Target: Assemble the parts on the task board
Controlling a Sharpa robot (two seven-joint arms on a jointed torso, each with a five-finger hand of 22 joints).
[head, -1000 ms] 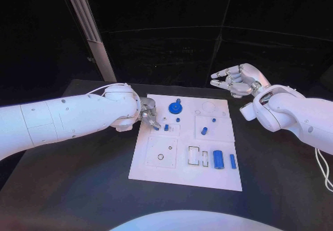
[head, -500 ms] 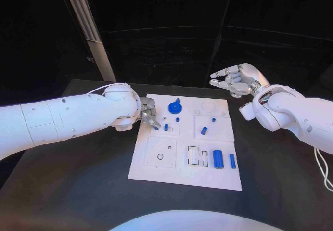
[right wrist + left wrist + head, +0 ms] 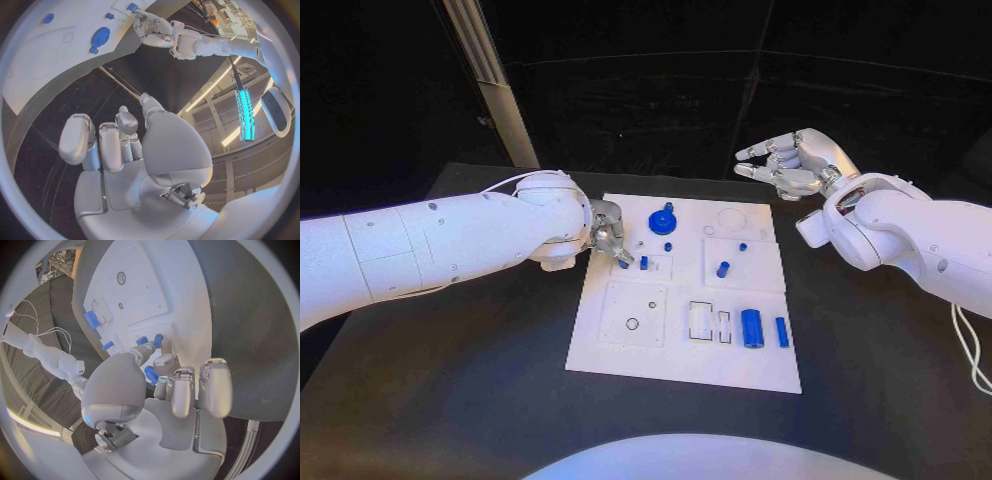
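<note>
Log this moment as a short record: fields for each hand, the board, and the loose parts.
left hand: left hand low over the task board's left edge, fingertips at a small blue part; whether it grips it cannot be told
right hand: right hand raised beyond the board's far right corner, fingers apart, holding nothing
board: task board flat in the middle of the black table
loose parts: blue gear near the far edge; blue cylinder near the right edge

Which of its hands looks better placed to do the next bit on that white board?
Probably the left hand: its fingers are down at the task board among the small blue parts. The right hand is raised beyond the board's far corner.
</note>
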